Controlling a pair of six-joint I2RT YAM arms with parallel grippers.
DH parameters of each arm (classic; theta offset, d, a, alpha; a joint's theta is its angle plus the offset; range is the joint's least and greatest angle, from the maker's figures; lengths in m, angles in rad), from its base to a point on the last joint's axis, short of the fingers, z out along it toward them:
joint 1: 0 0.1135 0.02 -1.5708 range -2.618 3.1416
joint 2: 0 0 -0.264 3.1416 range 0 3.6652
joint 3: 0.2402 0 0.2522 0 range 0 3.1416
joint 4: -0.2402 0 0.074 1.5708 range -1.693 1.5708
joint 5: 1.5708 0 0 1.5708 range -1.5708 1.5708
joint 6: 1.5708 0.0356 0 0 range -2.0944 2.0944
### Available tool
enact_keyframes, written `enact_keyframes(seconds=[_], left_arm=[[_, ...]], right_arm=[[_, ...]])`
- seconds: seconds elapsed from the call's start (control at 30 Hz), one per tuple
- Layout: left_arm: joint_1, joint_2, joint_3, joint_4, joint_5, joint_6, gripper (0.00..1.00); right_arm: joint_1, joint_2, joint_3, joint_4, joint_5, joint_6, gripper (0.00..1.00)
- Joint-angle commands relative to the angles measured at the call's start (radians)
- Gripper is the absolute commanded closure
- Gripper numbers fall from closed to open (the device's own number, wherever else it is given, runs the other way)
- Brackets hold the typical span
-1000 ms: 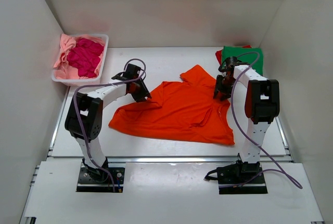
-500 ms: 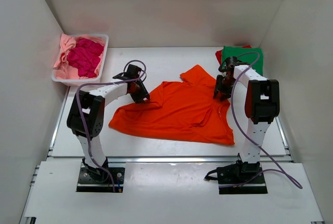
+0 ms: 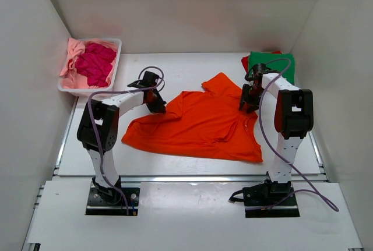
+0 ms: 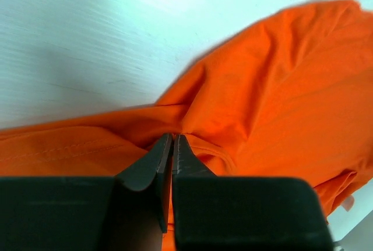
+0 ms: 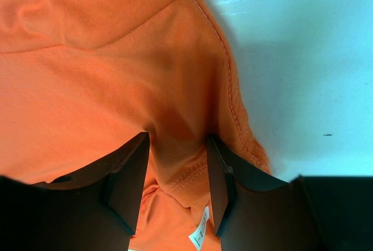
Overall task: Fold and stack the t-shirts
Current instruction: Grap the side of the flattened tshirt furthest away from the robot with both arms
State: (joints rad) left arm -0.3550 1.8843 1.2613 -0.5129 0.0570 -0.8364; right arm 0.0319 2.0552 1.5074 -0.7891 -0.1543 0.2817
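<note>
While both arms reach out over the table (image 3: 192,67), the orange t-shirt (image 3: 198,126) lies spread mid-table between them. It is mostly flat and a bit rumpled, with one sleeve poking toward the far side.

The left gripper (image 4: 173,137) sits at the shirt's far left edge. Its jaws are pressed almost together with a thin pinch of orange cloth caught between them, and the cloth puckers up to the tips. Bare table shows just beyond that edge in the left wrist view.

The right gripper (image 5: 176,139) is at the shirt's far right part. Its jaws stand part-way apart, and a thick bunched fold of orange cloth fills the gap, but it is not yet clamped on the shirt. A stitched hem runs just beside one finger. A small white label (image 5: 201,230) shows low between the fingers.

Far right corner: a green t-shirt (image 3: 274,64), folded, lies on top of a red t-shirt (image 3: 245,62), with only a red edge showing at its left. The stack is just behind the right gripper; I cannot tell whether it touches the orange shirt.

Far left corner: a white basket (image 3: 81,89) holds a magenta t-shirt (image 3: 96,64) crumpled inside and a light pink t-shirt (image 3: 71,53) hanging over its left rim. The basket is well apart from the orange shirt.
</note>
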Motion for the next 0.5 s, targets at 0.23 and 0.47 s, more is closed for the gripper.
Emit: enact_keyframes(seconds=[0.23, 0.47], left_arm=[[0.186, -0.168, 0.027, -0.013, -0.186, 0.066, 1.00], [0.214, -0.159, 0.046, 0.111, -0.256, 0.111, 1.00]], right_arm=[[0.005, -0.046, 0.005, 0.017, -0.042, -0.021, 0.59], [0.026, -0.056, -0.006, 0.036, -0.067, -0.052, 0.58]])
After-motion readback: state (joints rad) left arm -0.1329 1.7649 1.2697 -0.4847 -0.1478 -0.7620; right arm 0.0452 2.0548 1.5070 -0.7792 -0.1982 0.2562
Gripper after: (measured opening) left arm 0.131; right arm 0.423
